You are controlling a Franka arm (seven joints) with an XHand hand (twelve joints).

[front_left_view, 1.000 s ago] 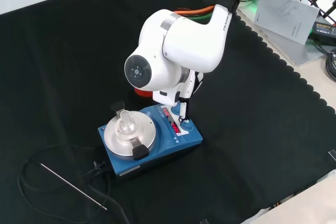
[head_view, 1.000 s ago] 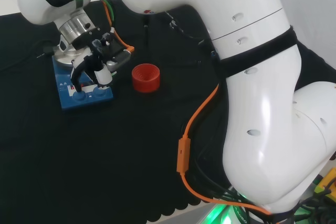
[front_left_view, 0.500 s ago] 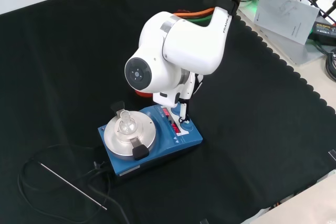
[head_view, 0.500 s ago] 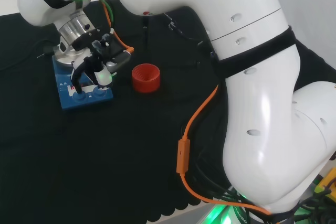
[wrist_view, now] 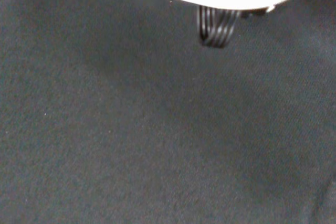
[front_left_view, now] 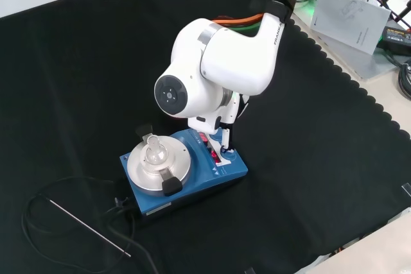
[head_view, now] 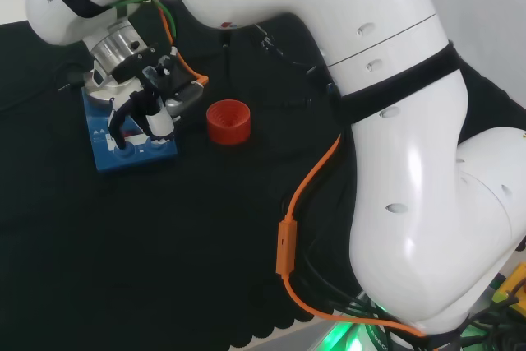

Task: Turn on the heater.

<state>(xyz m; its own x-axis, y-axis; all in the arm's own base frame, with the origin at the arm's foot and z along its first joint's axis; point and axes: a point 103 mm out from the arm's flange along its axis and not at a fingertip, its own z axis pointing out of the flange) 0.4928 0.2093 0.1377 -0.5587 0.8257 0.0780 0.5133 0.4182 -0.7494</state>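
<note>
Robot hand over heater front edge.

One blue heater, one red ribbed ring, one thin metal rod
</note>
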